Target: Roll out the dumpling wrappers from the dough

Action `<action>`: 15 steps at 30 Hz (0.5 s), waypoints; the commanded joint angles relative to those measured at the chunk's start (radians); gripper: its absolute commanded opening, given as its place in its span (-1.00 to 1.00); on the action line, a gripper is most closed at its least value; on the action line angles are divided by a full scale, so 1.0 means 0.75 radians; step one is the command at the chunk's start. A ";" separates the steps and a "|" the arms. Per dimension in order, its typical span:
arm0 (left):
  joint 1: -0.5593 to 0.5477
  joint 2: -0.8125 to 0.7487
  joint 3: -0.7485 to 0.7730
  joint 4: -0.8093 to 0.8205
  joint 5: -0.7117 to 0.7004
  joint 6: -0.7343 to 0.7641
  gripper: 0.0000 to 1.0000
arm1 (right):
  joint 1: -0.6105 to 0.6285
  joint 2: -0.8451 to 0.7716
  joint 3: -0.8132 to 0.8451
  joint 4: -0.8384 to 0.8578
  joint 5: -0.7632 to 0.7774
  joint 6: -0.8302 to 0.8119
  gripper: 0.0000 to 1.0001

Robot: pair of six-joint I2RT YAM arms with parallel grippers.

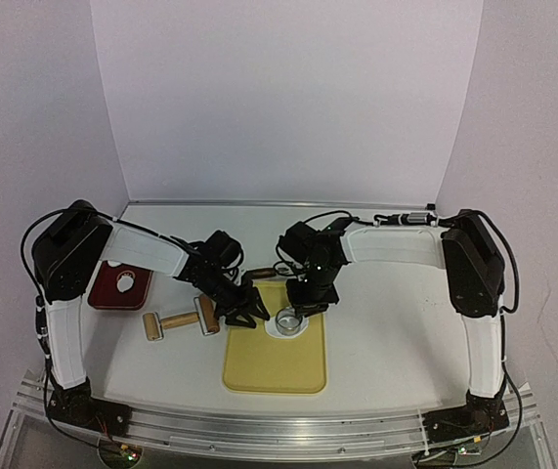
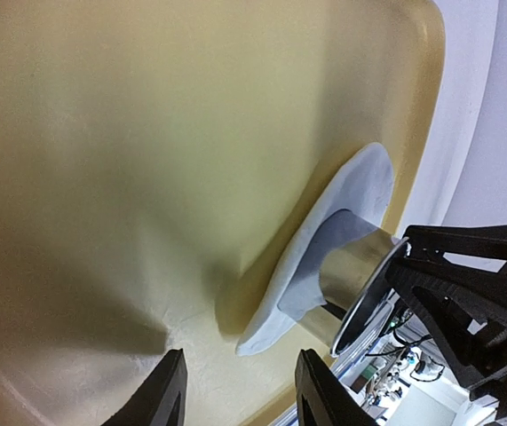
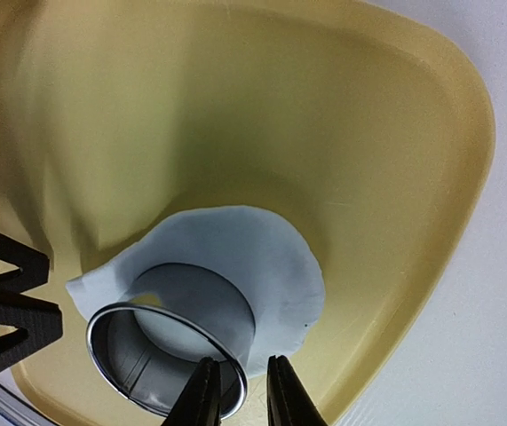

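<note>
Steel ring cutter (image 3: 200, 306) on rolled dough sheet (image 3: 271, 257), right pincer (image 3: 238, 395) narrowly parted astride rim, left pincer (image 2: 240, 395) spread, empty; cutting step, next press down.

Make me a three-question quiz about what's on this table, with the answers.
1. Where does the metal ring cutter stand?
A. On the flat white dough sheet
B. In a red tray
C. On the bare table

2. What colour is the board under the dough?
A. Blue
B. Yellow
C. Black

3. How is the left hand?
A. Clamped on a rolling pin
B. Pinching the dough
C. Open, holding nothing

Answers:
1 A: both wrist views show the ring upright on the sheet.
2 B: the board is pale yellow all round the dough.
3 C: its two fingers stand apart over the board with nothing between them.
</note>
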 commanded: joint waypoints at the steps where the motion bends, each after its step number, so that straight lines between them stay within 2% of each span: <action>1: -0.002 0.029 0.002 0.063 0.061 -0.006 -0.14 | 0.008 0.040 0.063 0.003 0.010 -0.008 -0.64; 15: -0.005 0.100 0.022 0.089 0.124 0.006 -0.23 | 0.021 0.056 0.084 -0.014 0.059 -0.008 -0.78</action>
